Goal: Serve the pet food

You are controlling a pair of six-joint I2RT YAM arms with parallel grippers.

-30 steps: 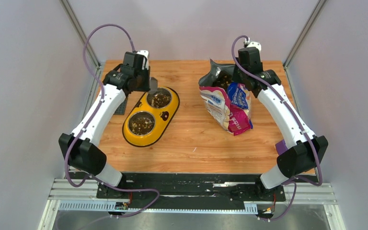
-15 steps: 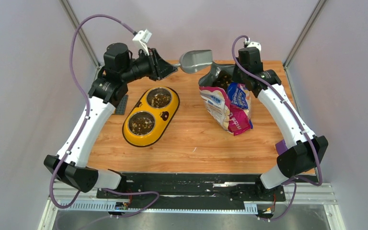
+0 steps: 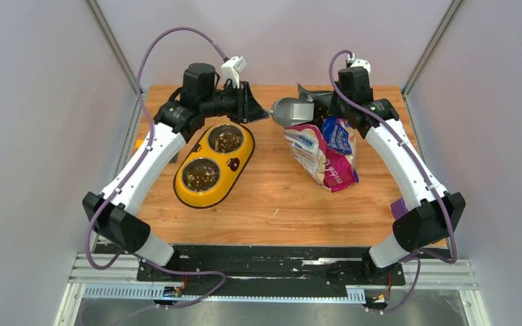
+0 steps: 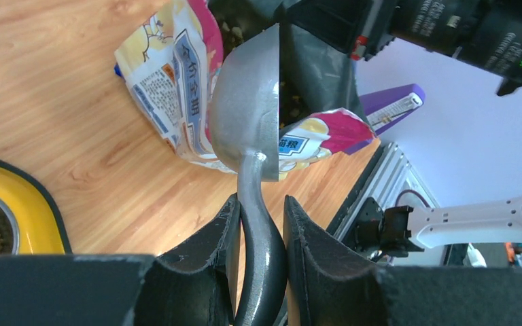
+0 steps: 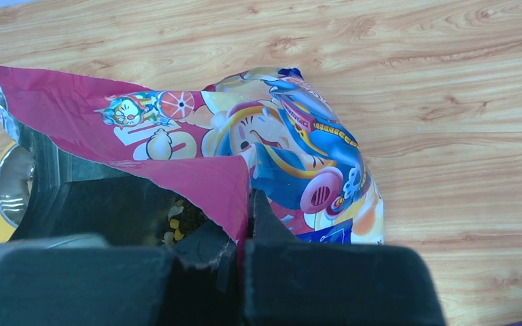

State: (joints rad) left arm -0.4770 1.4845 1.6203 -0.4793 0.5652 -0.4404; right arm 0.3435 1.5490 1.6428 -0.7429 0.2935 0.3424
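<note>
Right gripper: fingers closed together on the torn upper edge of the bag, with the foil pinched between them. The bag stands toward the far right corner of the desk, leaning, with its mouth facing up and to the left and its printed pink-and-blue face turned toward the near edge. In the right wrist view, kibble shows inside the mouth, against the dark lining.

Left gripper: fingers clamped on the handle of the grey scoop, one on each side of it. The scoop is off the desk and reaches rightward from the gripper. Its bowl is at the left lip of the bag's mouth, and the left wrist view shows its rounded back. Contact with the foil cannot be confirmed, and its contents cannot be determined.

Yellow feeder: flat on the desk toward the far left corner, set on a diagonal and well apart from the bag. Both of its bowls hold brown pellets, the far one just below the left gripper.

Purple object: at the right edge of the desk, beside the right arm. Its nature is not legible.
</note>
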